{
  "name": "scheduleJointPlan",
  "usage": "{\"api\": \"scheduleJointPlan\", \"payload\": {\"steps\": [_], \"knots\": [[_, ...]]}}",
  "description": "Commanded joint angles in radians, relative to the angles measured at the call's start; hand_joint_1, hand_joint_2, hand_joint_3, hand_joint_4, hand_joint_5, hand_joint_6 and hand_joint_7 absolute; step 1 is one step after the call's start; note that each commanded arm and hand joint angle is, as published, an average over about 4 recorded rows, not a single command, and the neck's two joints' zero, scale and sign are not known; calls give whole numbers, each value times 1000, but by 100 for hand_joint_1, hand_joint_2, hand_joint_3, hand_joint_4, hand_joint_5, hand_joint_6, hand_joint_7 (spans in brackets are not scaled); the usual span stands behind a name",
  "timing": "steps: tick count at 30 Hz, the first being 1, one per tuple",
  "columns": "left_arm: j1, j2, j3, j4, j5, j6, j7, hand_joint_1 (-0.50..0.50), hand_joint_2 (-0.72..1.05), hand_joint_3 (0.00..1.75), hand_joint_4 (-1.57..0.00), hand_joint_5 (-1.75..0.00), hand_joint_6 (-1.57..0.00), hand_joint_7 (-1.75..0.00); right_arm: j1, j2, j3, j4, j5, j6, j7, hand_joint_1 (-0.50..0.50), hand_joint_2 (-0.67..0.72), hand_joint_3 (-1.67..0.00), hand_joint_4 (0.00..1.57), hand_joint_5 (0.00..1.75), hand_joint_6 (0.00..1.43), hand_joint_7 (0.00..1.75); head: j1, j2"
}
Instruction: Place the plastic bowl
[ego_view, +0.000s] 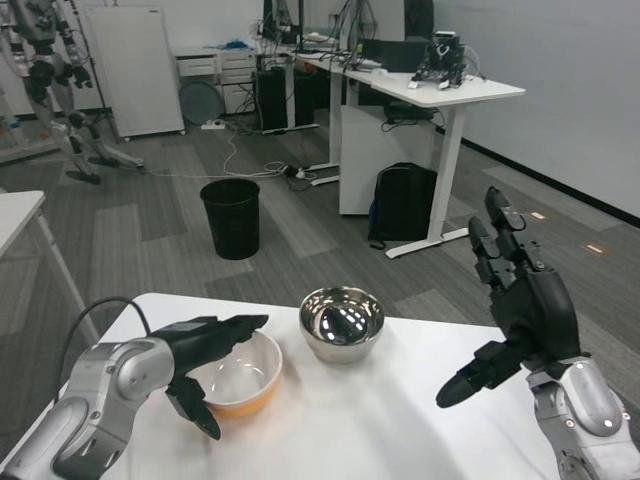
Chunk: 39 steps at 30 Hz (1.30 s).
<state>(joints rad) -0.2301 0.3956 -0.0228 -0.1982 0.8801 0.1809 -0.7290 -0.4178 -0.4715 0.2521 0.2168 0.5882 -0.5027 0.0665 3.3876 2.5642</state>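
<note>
Left robot hand (205, 355) grips upright, round plastic bowl (240, 375); right robot hand (520, 315) spread, empty.

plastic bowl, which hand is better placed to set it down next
Left. The left hand already grips the plastic bowl, fingers over its rim, on the white table beside the metal bowl. The right hand is raised, open and holds nothing, farther off past the metal bowl.

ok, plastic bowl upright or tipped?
Upright: the plastic bowl sits flat on the table, mouth up, inside visible and empty. The left hand is over its rim.
</note>
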Motion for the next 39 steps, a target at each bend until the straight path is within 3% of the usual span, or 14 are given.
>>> {"api": "scheduleJointPlan", "payload": {"steps": [1,8,11,17,21,24,29,39], "knots": [[8,1,27,-40,11,0,0,-50,-39,0,0,-62,0,0,16,7,-14,-4,5,-4,0,-42,22,0,0,0,0,0,19,-22],[-10,-8,93,-113,-36,3,8,-50,-46,7,0,-62,0,0,16,8,-14,-4,5,-4,0,-42,22,0,0,0,0,0,49,-32],[-11,-50,162,-151,-102,-4,36,-50,-46,2,0,-56,0,0,16,10,-15,-3,5,-4,0,-42,22,0,0,0,0,0,58,-26],[-2,-174,382,-172,-505,-98,193,-50,-50,4,0,-51,0,0,14,11,-20,0,5,-4,0,-42,22,0,0,0,0,0,49,8],[-3,-238,496,-166,-741,-197,257,-50,-55,2,0,-51,0,0,11,15,-30,1,5,-4,0,-42,22,0,0,0,0,0,31,34],[-7,-242,540,-159,-864,-235,283,-50,-55,2,0,-51,0,0,7,16,-37,-2,6,-4,0,-42,22,0,0,0,0,0,9,59],[-21,-240,565,-154,-978,-284,313,-50,-55,0,0,-51,0,0,1,16,-44,-12,7,-4,0,-42,22,0,0,0,0,0,-13,84],[-36,-229,537,-153,-1035,-286,327,-50,-55,4,0,-51,0,0,-7,31,-48,-29,5,-8,-2,-42,22,0,0,0,0,0,-63,141]]}}
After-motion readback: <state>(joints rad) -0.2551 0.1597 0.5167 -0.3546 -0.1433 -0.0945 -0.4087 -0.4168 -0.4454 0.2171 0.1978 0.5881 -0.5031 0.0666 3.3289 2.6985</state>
